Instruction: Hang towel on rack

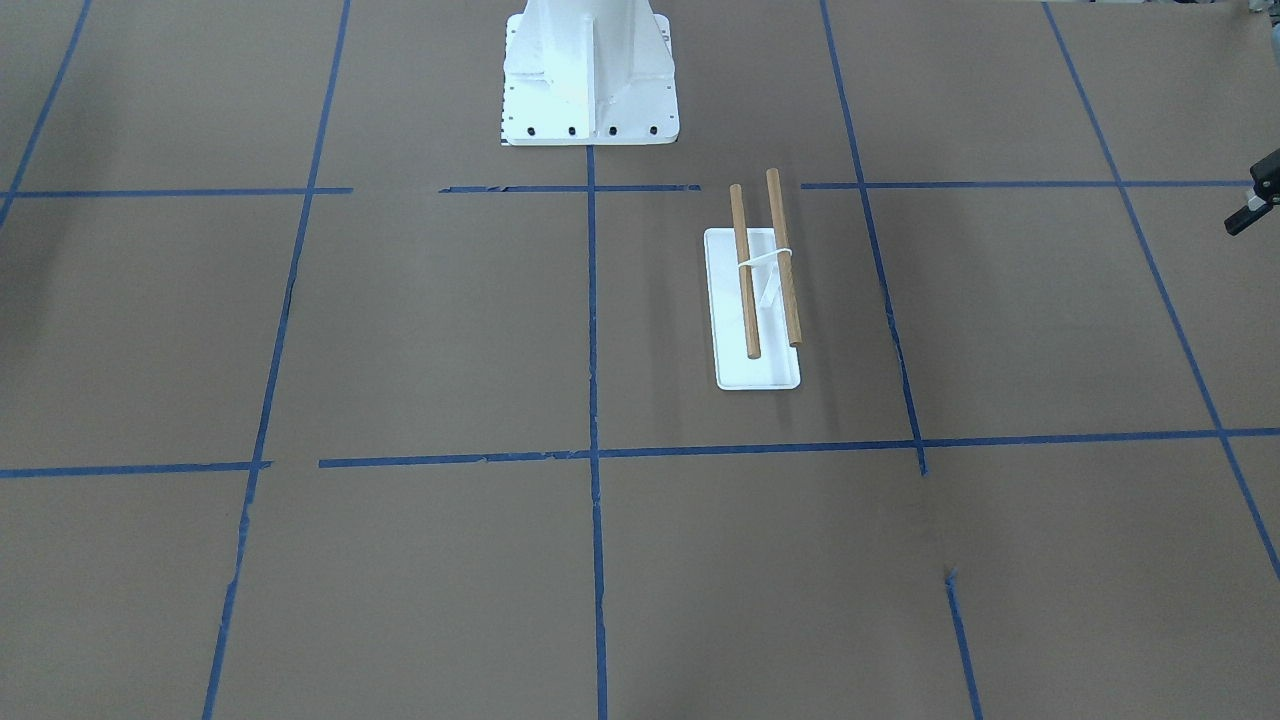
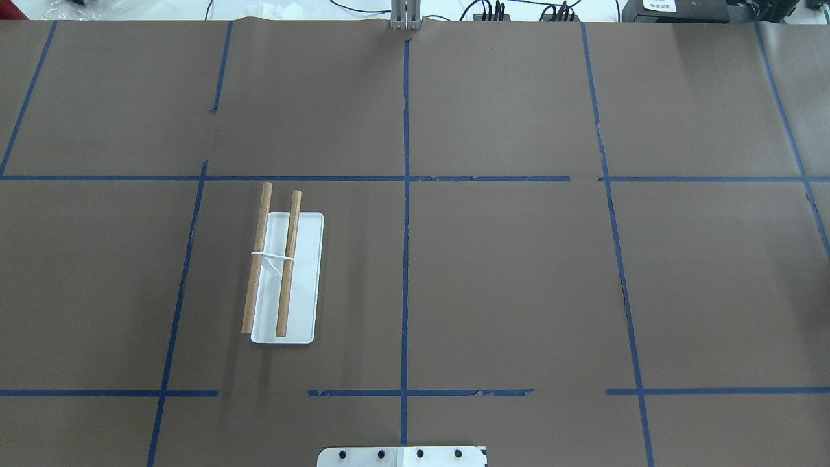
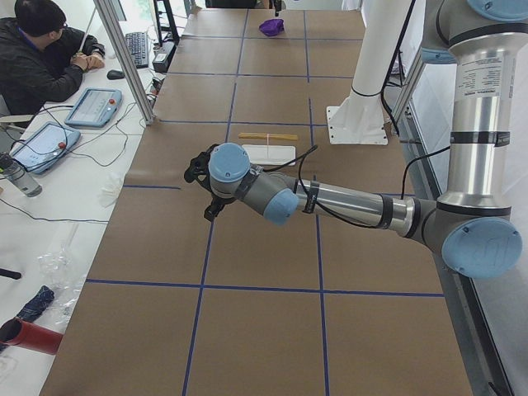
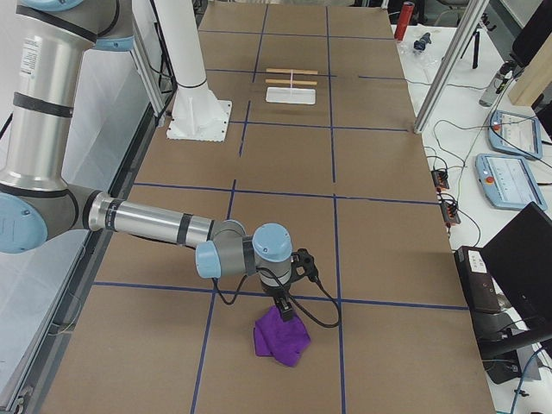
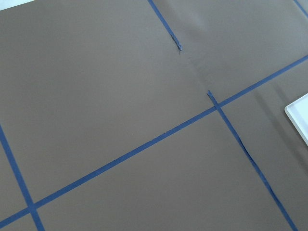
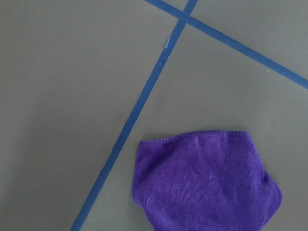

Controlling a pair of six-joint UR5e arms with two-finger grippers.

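Observation:
The purple towel (image 4: pixel 280 341) lies crumpled on the brown table at the robot's far right end. It also shows in the right wrist view (image 6: pixel 204 187) and far off in the exterior left view (image 3: pixel 271 26). My right gripper (image 4: pixel 284 309) hangs just above its near edge; I cannot tell whether it is open or shut. The rack (image 1: pixel 757 300) stands bare on its white base, its two wooden bars parallel (image 2: pixel 285 272). My left gripper (image 3: pixel 212 206) hovers over the table beyond the rack; only a black tip shows at the front view's edge (image 1: pixel 1255 203), state unclear.
The large white bolted pedestal (image 1: pixel 590 80) stands at the robot's side of the table, close to the rack. An operator (image 3: pixel 41 58) sits at a side desk with tablets. Blue tape lines grid the brown table (image 2: pixel 519 279).

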